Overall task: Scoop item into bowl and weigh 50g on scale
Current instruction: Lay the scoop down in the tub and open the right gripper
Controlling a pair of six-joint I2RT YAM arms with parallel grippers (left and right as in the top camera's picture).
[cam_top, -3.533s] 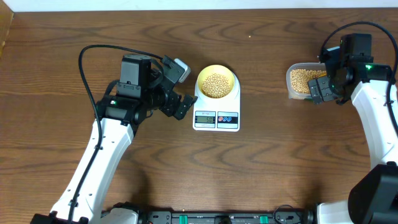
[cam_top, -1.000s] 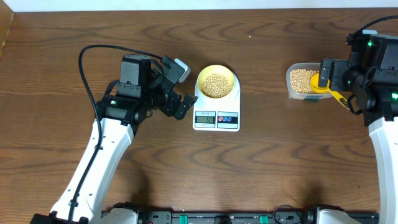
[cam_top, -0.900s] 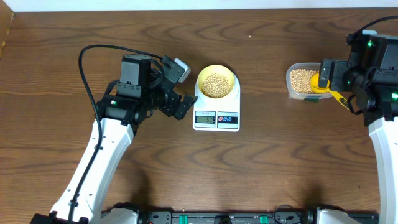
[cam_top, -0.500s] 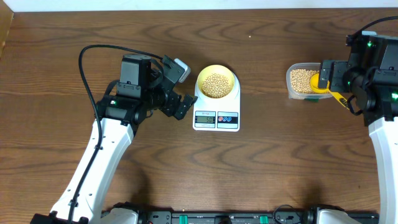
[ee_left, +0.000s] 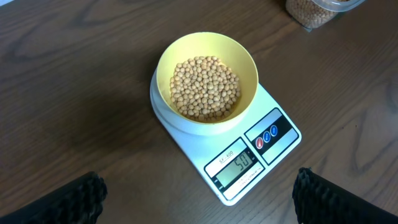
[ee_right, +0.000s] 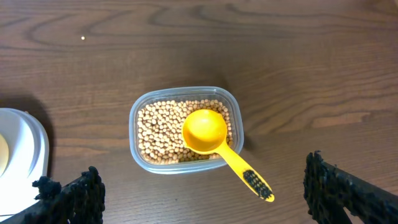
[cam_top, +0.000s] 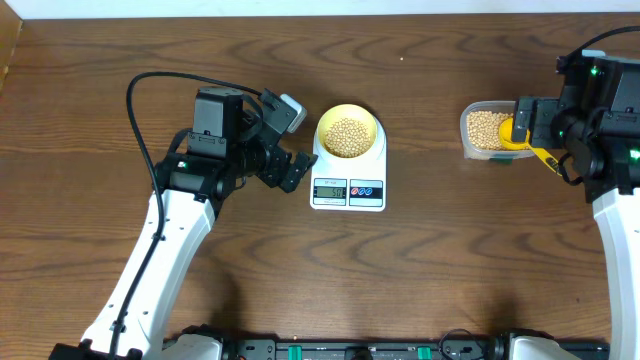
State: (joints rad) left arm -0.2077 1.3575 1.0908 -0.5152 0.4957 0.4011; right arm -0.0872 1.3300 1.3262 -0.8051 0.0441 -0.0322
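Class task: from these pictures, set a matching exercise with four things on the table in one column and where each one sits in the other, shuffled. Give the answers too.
Things
1. pale yellow round bowl
2. bright yellow plastic scoop
3. clear rounded plastic tub
4. white rectangular digital scale

Places
A. on the table, under the bowl
B. head resting on tan beans in the tub
C. on the scale, holding more beans
D. on the table, apart from the scale

Pairs: 1-C, 2-B, 3-D, 4-A

bowl (ee_left: 246,65) 1 | scale (ee_left: 198,147) 1 | tub (ee_right: 132,134) 1 | scoop (ee_right: 204,130) 1
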